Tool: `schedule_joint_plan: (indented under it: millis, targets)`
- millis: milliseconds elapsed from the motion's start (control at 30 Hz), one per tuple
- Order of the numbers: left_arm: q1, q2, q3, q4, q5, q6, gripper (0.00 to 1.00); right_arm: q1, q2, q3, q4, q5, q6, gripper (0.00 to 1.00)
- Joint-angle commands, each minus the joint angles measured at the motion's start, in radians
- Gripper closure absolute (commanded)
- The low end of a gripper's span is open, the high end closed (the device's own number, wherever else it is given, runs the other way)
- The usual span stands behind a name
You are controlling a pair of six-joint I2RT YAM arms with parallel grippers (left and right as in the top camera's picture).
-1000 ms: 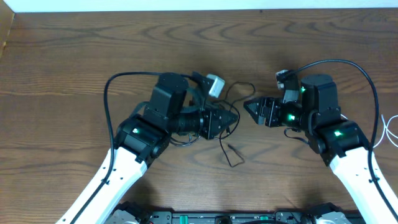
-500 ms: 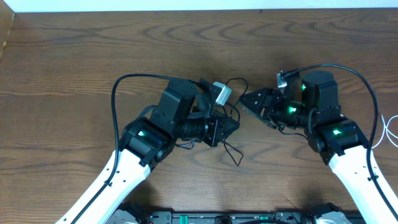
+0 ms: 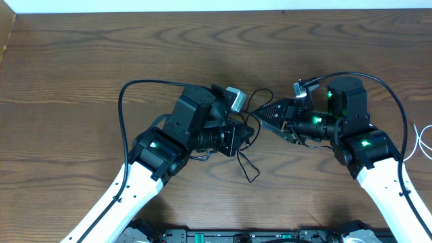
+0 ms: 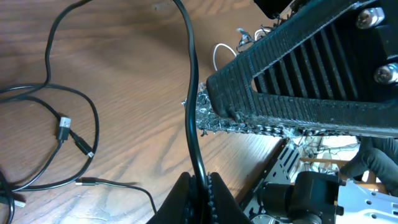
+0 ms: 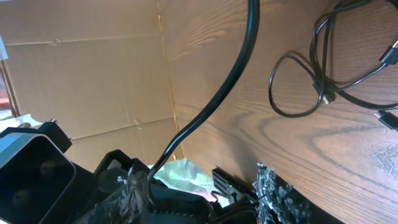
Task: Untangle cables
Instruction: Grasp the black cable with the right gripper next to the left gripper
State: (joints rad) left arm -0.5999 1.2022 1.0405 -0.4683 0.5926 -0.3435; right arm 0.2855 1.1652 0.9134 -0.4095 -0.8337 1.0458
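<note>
Black cable (image 4: 192, 93), lifted above the centre of the wooden worktop (image 3: 88, 61), is pinched between the closed fingers of the left gripper (image 4: 200, 190). Right gripper (image 5: 200, 186), fingers spread wide, sits just beside it, one pad (image 5: 135, 194) against the cable. Slack loops (image 5: 271, 93) lie on the worktop.

No text, label, brand mark, number or sign is legible in any view. The black cables (image 4: 191, 87), the left gripper (image 3: 251, 132), the right gripper (image 3: 264, 120) and the wooden table (image 3: 81, 67) carry no readable marking. The green indicator lights (image 3: 367, 143) on both arms display no characters.
</note>
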Motion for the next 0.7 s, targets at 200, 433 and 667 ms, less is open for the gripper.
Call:
schedule_joint_plan:
  millis: [200,433,667]
  targets:
    - [-0.083,-0.007,0.009,0.003,0.017,-0.013,0.92,0.004,-0.001,0.007,0.002,0.078,0.009,0.49]
    - [-0.139,-0.007,0.009,0.008,0.007,-0.013,0.92,0.004,-0.001,0.007,0.000,0.129,0.008,0.75]
    - [-0.139,-0.007,0.009,-0.001,-0.030,-0.012,0.69,0.004,-0.001,0.007,-0.020,0.174,-0.095,0.99]
